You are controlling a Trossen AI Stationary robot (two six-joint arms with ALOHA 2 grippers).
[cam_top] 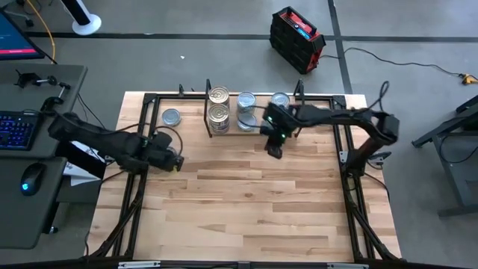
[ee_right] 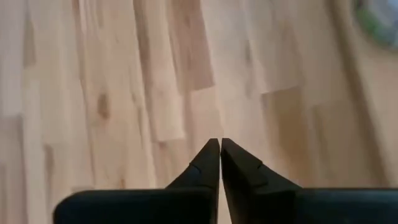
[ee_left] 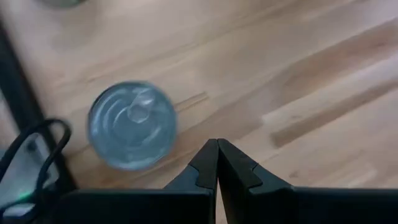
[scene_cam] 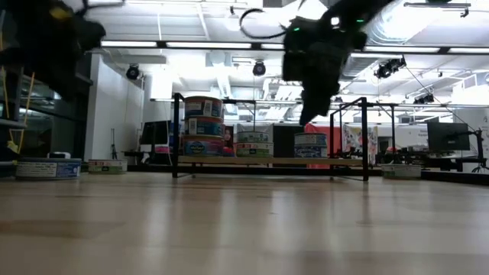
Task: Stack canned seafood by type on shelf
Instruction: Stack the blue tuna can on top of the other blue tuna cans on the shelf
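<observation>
Over the bare bench, the left claw is clenched empty, a loose silver tin just beside it. Nearer the shelf, the right claw hangs pinched closed, holding nothing. Stacked tins sit on the shelf.

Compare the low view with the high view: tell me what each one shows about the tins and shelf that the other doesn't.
Only the low view shows the stack heights: on the shelf one stack of tins stands taller than its neighbours, with printed side labels visible.

Only the high view shows the layout from above: the tins' shiny lids.

Both show the right gripper in front of the shelf, above the table, holding nothing.
</observation>
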